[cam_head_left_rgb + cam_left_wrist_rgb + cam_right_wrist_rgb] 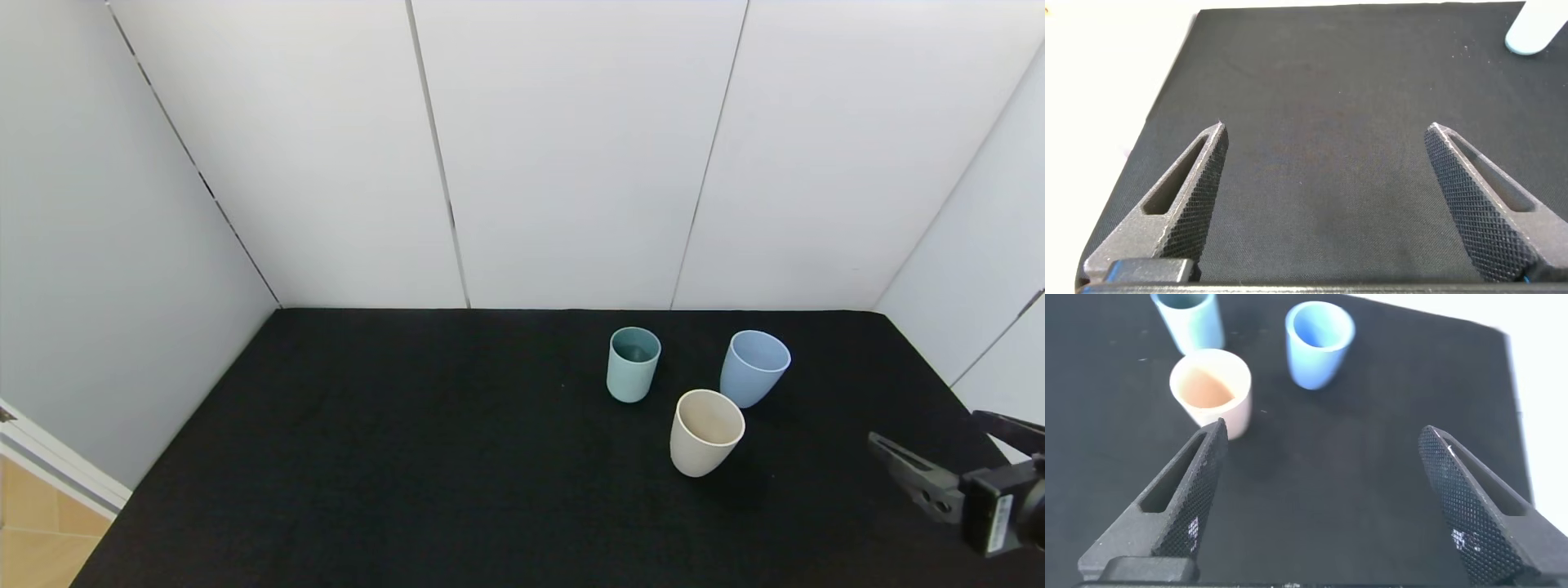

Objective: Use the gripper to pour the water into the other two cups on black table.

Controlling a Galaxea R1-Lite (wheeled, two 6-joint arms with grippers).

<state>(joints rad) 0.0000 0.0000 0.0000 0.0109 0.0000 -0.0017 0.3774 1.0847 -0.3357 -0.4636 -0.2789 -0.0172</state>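
Note:
Three cups stand upright on the black table (408, 457), right of centre. The teal-green cup (633, 364) is at the back left, the light blue cup (753, 367) at the back right, and the cream cup (705, 431) in front between them. My right gripper (924, 429) is open and empty, high over the table's right side, right of the cream cup. Its wrist view shows the jaws (1323, 429) wide apart, with the cream cup (1211, 390), the light blue cup (1319, 343) and the teal-green cup (1190, 317) ahead. I cannot make out the water. My left gripper (1325, 126) is open over bare cloth.
White panel walls (571, 163) enclose the table at the back and both sides. A pale cup (1535, 28) shows at the far corner of the left wrist view; I cannot tell which one. The table's left half holds nothing.

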